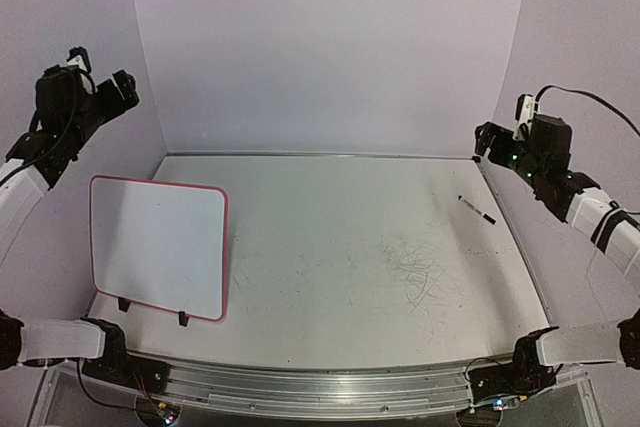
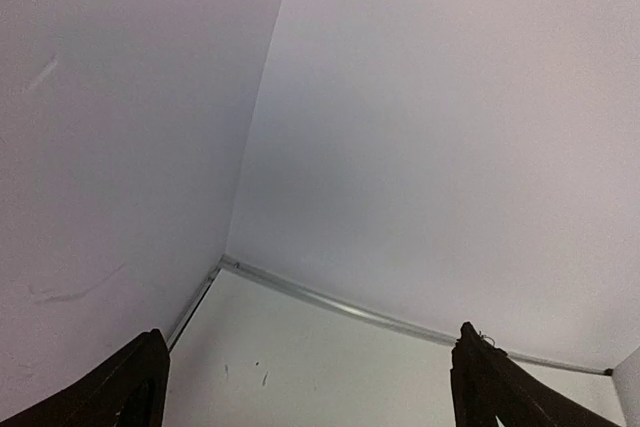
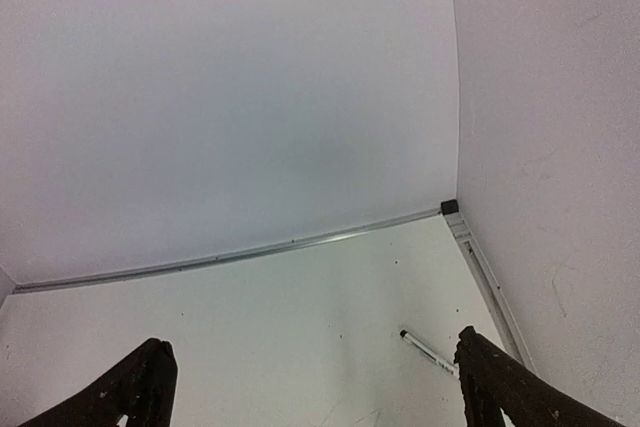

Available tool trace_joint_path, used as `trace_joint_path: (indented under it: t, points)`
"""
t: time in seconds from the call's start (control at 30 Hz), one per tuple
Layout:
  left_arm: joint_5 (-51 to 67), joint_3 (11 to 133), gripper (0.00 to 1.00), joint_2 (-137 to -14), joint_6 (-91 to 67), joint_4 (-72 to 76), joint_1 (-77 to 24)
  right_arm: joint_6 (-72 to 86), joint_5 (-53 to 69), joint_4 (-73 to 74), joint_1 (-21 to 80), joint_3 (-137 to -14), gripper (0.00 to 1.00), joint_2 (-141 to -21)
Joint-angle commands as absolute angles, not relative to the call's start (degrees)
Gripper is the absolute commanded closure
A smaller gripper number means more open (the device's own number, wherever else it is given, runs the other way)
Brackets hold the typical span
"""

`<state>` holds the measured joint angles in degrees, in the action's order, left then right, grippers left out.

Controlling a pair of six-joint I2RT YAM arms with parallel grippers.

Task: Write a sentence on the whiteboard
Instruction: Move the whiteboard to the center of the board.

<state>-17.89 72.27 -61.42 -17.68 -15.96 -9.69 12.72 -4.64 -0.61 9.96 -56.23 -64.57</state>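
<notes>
1. A black marker [image 1: 477, 209] is lying flat on the tabletop [image 1: 330, 217], near its far right edge, at a slant.
2. Faint grey scribbles [image 1: 415, 272] are showing on the tabletop, right of centre.
3. Pale lilac walls [image 1: 330, 47] are enclosing the tabletop on three sides.
4. A metal rail [image 1: 300, 384] is running along the near edge.

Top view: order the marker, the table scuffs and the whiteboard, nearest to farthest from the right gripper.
1. Marker, right side, close to the right gripper.
2. Scuffs, right of centre.
3. Whiteboard, far left.
</notes>
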Motion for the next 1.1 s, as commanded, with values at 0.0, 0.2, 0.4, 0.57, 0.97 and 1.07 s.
trace_joint_path:
  t: [0.0, 0.2, 0.4, 0.57, 0.97, 1.07]
  points:
    - [-12.53, 75.3, 0.0, -59.19, -14.72, -15.83, -9.54, 15.42, -4.74, -1.4, 10.1, -57.57, 0.02, -65.26]
    - [-6.03, 75.76, 0.01, -58.99, -14.1, -15.97, -9.56, 16.39, 1.44, -1.32, 10.09, -58.71, 0.02, -68.23]
    - [4.37, 75.54, 0.0, -58.55, -13.82, -17.15, -9.57, 16.24, 16.57, -2.15, 11.76, -59.91, 0.02, -73.0]
    - [16.45, 75.99, 0.0, -59.5, -14.17, -22.63, -9.5, 15.04, 21.82, -3.22, 23.78, -62.47, 0.02, -79.66]
    - [33.31, 74.13, 0.08, -54.26, -18.61, -30.08, -9.71, 21.22, 32.01, -22.04, 50.26, -71.03, 0.07, -101.39]
    - [34.33, 71.8, 0.12, -52.93, -21.02, -31.25, -9.78, 22.66, 31.89, -26.24, 55.27, -74.41, 0.07, -106.82]
